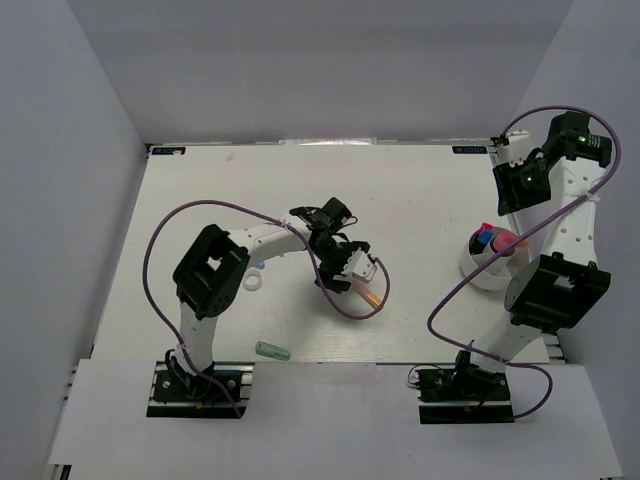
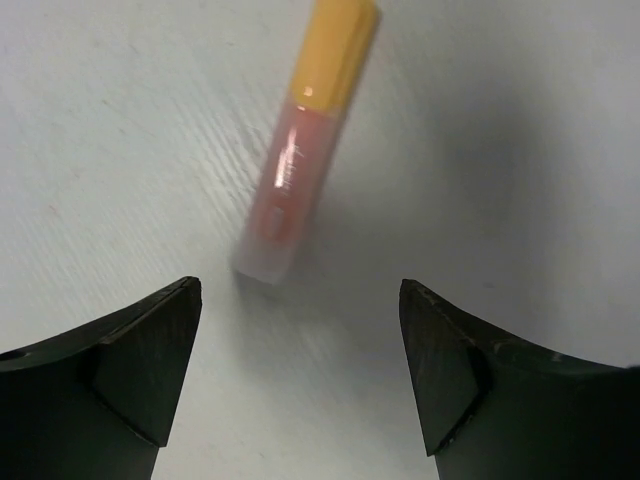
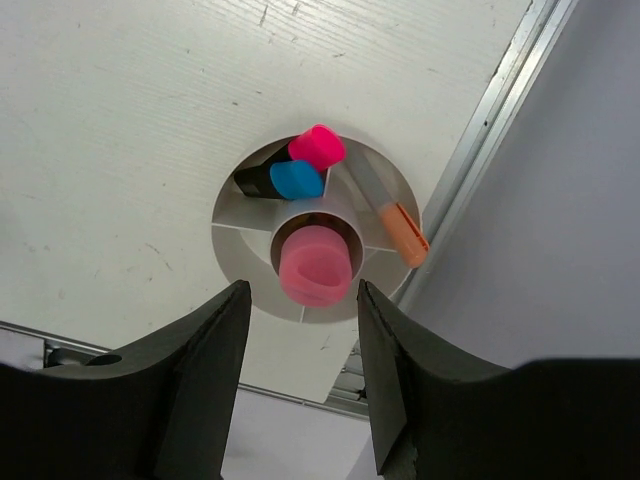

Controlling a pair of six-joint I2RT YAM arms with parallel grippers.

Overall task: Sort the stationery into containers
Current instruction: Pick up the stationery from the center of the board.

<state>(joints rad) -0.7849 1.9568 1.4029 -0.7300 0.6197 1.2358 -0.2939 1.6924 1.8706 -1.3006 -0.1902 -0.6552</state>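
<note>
Overhead, the right arm hides part of the white round container [image 1: 478, 270] at the right of the matt, grained worktop [image 1: 420, 190]. The wrist view shows the container's central well and ring segments holding pink, blue, black and orange-tipped markers [image 3: 297, 180], with the right end effector [image 3: 302, 290] spread above them, gripping nothing. The left end effector [image 2: 298, 295] is spread over a translucent pink tube [image 2: 285, 190] lying flat mid-worktop, its glossy yellow cap running to the frame edge.

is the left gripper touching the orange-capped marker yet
Apart. The left wrist view shows the left gripper open, with table visible between each finger and the orange-capped marker, which lies just beyond the tips.
</note>
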